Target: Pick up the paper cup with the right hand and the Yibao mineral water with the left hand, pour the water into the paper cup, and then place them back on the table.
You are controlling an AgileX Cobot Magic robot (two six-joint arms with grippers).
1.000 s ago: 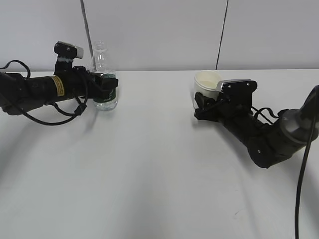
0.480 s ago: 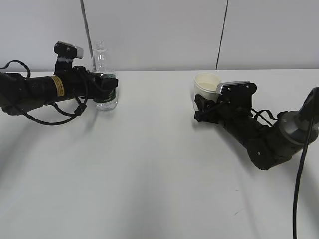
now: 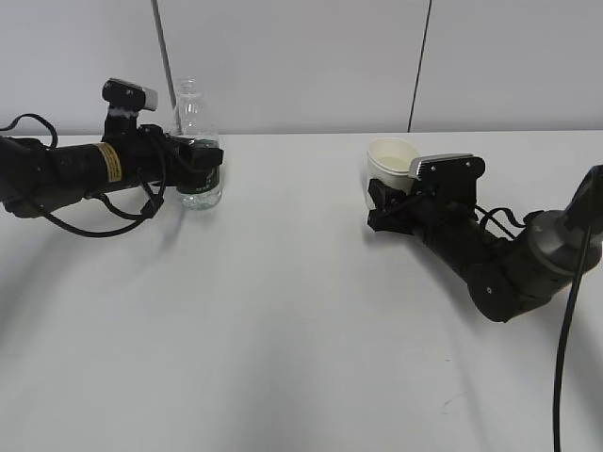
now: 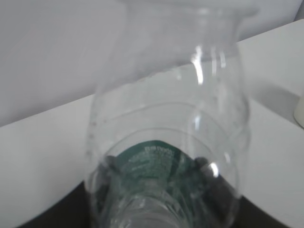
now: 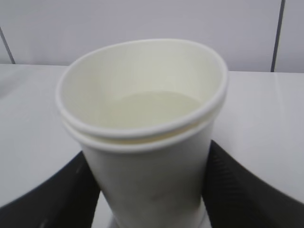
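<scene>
The Yibao mineral water bottle, clear with a dark green label and no cap, stands upright on the white table at the far left. My left gripper grips it from the left at label height. In the left wrist view the bottle fills the frame, with dark fingers seen through it on both sides. The cream paper cup stands upright at the right, low at the table. My right gripper is shut on it. In the right wrist view black fingers press both sides of the cup.
A grey wall runs close behind the table's far edge. A thin rod rises behind the bottle and a dark cable hangs behind the cup. Bare white tabletop lies between the arms and in front.
The right arm and the cup sank a little over the first half second, then stayed still. The left arm and bottle have not moved.
</scene>
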